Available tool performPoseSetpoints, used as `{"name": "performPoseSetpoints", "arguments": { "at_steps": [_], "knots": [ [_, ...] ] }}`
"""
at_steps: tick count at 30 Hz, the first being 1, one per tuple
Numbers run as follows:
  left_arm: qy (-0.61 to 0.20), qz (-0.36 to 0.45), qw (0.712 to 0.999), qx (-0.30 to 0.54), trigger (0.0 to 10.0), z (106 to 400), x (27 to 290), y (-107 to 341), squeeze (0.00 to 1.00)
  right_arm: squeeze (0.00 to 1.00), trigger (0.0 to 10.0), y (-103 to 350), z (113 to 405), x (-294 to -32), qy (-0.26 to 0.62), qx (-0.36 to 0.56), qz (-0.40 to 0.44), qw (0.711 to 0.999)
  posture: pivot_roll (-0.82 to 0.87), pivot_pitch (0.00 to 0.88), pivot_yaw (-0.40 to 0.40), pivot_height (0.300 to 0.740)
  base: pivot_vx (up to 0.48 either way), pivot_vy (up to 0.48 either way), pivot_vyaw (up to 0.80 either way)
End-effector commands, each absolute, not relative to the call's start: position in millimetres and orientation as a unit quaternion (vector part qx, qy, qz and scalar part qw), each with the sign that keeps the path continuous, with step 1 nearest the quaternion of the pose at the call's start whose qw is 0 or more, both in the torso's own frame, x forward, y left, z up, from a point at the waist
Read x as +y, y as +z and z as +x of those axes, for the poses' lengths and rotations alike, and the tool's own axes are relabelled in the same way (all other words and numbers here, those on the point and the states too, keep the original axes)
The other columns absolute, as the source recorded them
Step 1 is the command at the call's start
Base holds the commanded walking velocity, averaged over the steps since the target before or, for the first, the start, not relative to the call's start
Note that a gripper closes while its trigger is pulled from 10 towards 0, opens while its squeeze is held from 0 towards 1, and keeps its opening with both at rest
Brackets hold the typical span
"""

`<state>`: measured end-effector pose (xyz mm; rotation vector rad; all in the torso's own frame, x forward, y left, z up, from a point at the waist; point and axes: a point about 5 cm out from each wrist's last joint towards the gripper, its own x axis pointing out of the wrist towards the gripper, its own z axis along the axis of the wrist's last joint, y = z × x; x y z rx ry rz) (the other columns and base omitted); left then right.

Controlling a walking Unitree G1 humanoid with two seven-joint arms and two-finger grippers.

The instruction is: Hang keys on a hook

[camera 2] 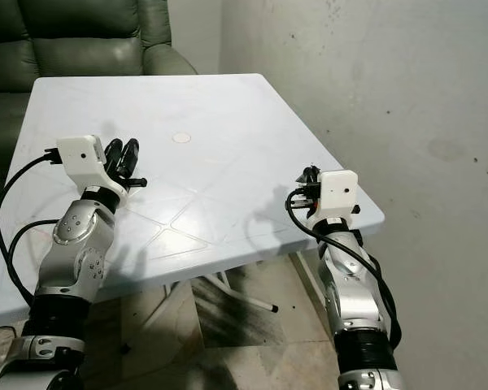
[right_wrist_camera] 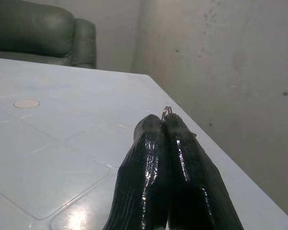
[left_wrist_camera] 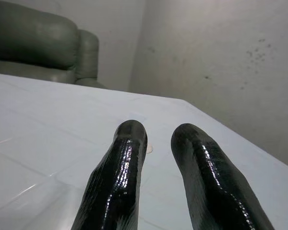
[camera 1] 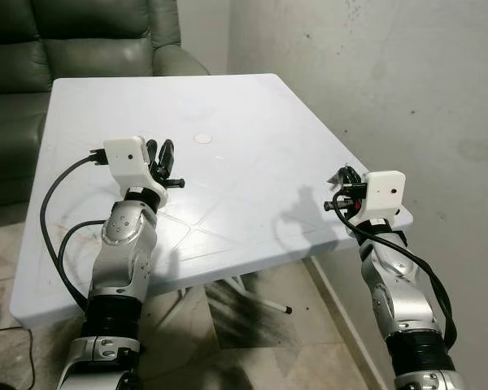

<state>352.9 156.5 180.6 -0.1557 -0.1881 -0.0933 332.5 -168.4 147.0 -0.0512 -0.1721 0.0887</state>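
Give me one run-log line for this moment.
right gripper: shut on key ring, over table right edge | left gripper: open, above table | hook: unseen | sofa behind

A square white plastic table stands on thin metal legs, its top moulded with faint raised lines that form panels. A small round off-white cap sits flat in the tabletop, near its middle. Shadows fall across the near part of the top.

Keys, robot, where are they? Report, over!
Right gripper shut on key ring, at table edge. Left gripper open over table. No hook seen.
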Motion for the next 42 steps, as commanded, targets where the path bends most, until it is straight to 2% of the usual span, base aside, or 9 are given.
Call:
{"name": "performPoseSetpoints", "arguments": {
  "at_steps": [1,25,42],
  "knots": [
    [-0.049,-0.078,0.992,-0.09,10.0,354.2,154.2,181.1,0.0,0.0,10.0,148.7,333.3,-170.0,0.042,-0.089,-0.031,0.995,-0.01,0.0,-0.054,0.74,0.0,0.24,-0.71],
    [-0.051,-0.077,0.992,-0.089,10.0,353.6,154.2,181.2,0.0,0.0,10.0,145.9,329.4,-170.9,0.039,-0.086,-0.029,0.995,-0.01,0.0,-0.05,0.74,0.0,0.12,-0.72],
    [-0.057,-0.087,0.991,-0.083,10.0,352.8,150.9,181.6,0.0,0.0,10.0,146.4,328.6,-171.5,0.037,-0.084,-0.032,0.995,-0.02,0.0,-0.047,0.74,0.0,0.0,-0.71]
  ]
}}
